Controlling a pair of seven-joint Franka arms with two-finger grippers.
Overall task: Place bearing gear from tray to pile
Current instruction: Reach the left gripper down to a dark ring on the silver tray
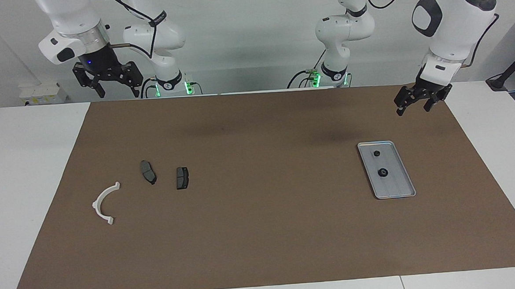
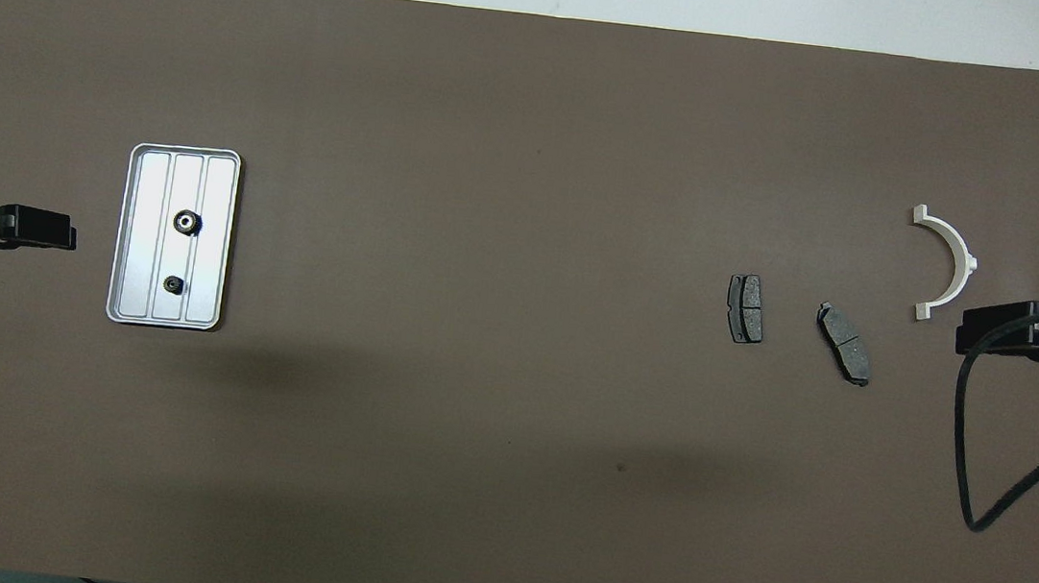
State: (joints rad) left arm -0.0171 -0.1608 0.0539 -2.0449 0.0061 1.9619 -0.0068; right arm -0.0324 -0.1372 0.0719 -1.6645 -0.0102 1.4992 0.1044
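Two dark gears still sit in the tray [image 1: 398, 193] at the left arm's end of the brown mat [image 1: 262, 232], one [image 1: 382, 172] near its middle and a smaller one [image 1: 376, 153] nearer the robots, so no part of the transfer is done: picking, carrying and setting down all remain. The pile lies well apart at the right arm's end, made up of a white arc [image 1: 104, 205] and two grey pads [image 1: 148, 172] [image 1: 181, 178], with no gear among them. The left gripper [image 1: 415, 104] hangs in the air with its fingers apart and nothing in them, over its own end of the mat, short of the tray. The right gripper [image 1: 114, 86], likewise spread and empty, waits high above its own end of the table. The facing view gives the grippers' height and the gaps between their fingers, and shows both arms well clear of everything on the mat. The overhead view shows only the gripper tips, the left [image 2: 39, 227] entering beside the tray [image 2: 126, 236] and the right [image 2: 1007, 338] near the arc [image 2: 953, 252], but it lays bare the tray's three lengthwise lanes and shows both gears [image 2: 187, 221] [image 2: 175, 284] resting in the middle one.
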